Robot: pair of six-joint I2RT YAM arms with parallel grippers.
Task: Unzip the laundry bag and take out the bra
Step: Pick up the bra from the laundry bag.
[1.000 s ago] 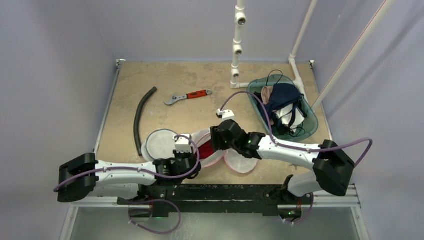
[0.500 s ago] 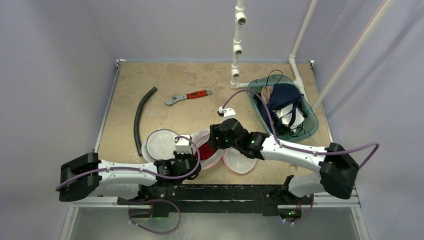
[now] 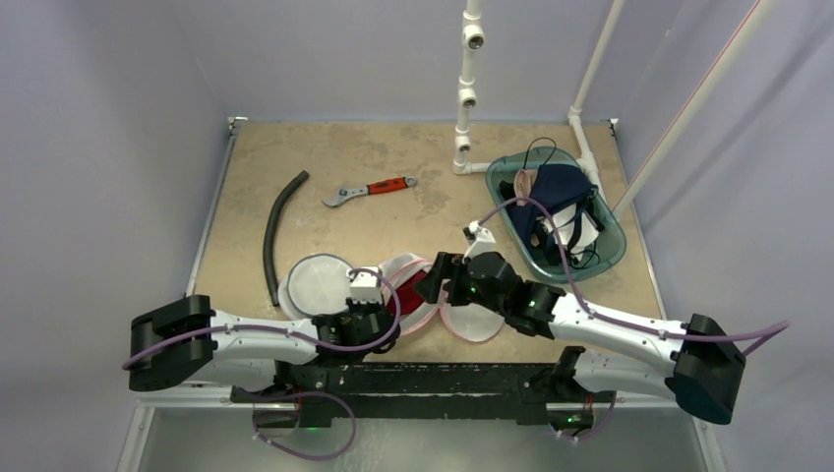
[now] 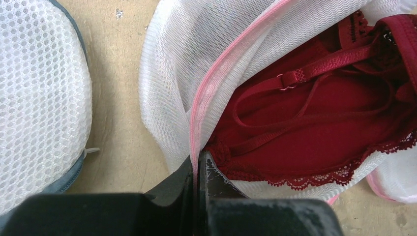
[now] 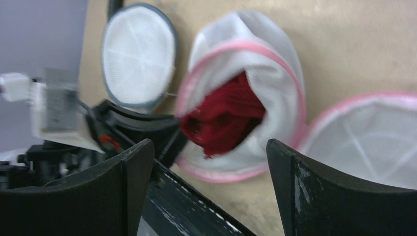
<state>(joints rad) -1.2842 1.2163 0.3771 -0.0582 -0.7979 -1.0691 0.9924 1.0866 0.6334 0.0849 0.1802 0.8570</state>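
The white mesh laundry bag (image 3: 395,270) with pink trim lies open near the table's front, and its round flap (image 3: 474,321) is spread to the right. The dark red bra (image 4: 319,128) sits inside the bag's mouth (image 5: 275,73), straps and lace edge showing. My left gripper (image 4: 198,160) is shut on the bag's pink rim (image 4: 209,88) at the near left side. Just right of the opening, my right gripper (image 3: 438,280) hovers open with nothing between its fingers. In the right wrist view the bra (image 5: 226,113) lies ahead of the wide jaws.
A second round mesh bag (image 3: 317,283) with grey trim lies left of the open one. Farther back are a black hose (image 3: 275,231) and a red-handled wrench (image 3: 372,189). A green basin (image 3: 615,239) of clothes stands at the right, beside white pipes (image 3: 466,88).
My left gripper has closed onto the pink rim. My right gripper has risen a little and opened wider.
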